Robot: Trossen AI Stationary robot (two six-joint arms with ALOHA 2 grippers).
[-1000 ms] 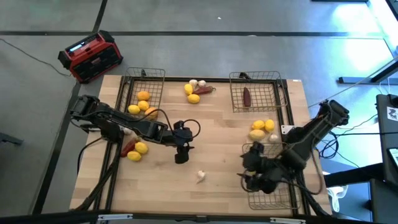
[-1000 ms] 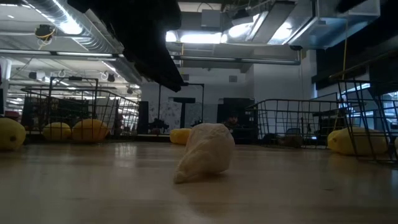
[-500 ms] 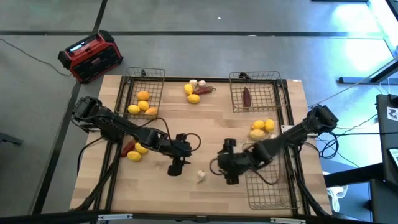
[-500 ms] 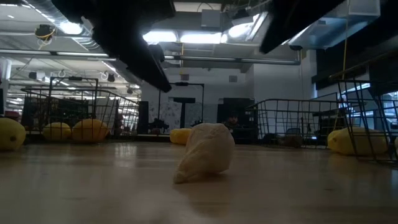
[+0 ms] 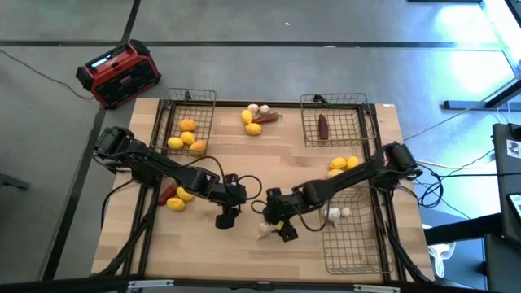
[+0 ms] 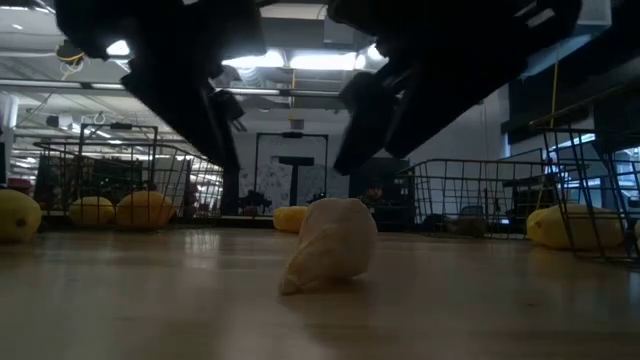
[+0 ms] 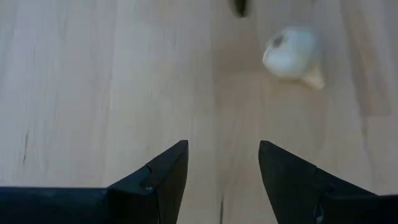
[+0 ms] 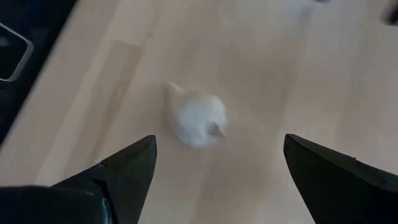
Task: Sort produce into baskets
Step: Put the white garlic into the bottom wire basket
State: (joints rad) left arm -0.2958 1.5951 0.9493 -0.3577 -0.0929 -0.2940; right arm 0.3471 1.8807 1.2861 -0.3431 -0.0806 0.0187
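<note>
Garlic bulb (image 5: 264, 231) lies alone on bare table (image 5: 203, 252), tip twd near edge. Right gripper (image 5: 281, 229) just beside, wide open, empty; left gripper (image 5: 223, 220) near, open, empty.

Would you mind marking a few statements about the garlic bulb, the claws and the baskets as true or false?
1. The loose garlic bulb lies on the bare wooden table, outside every basket. True.
2. The right claw is shut on the garlic bulb. False: its fingers are spread wide, with the bulb lying between and ahead of them, ungripped.
3. The left claw is open and holds nothing. True.
4. The far right basket holds yellow lemons. False: it holds one dark red elongated piece.
5. The far left basket holds yellow and orange fruits. True.
6. The near right basket is empty. False: white garlic bulbs lie in it.
</note>
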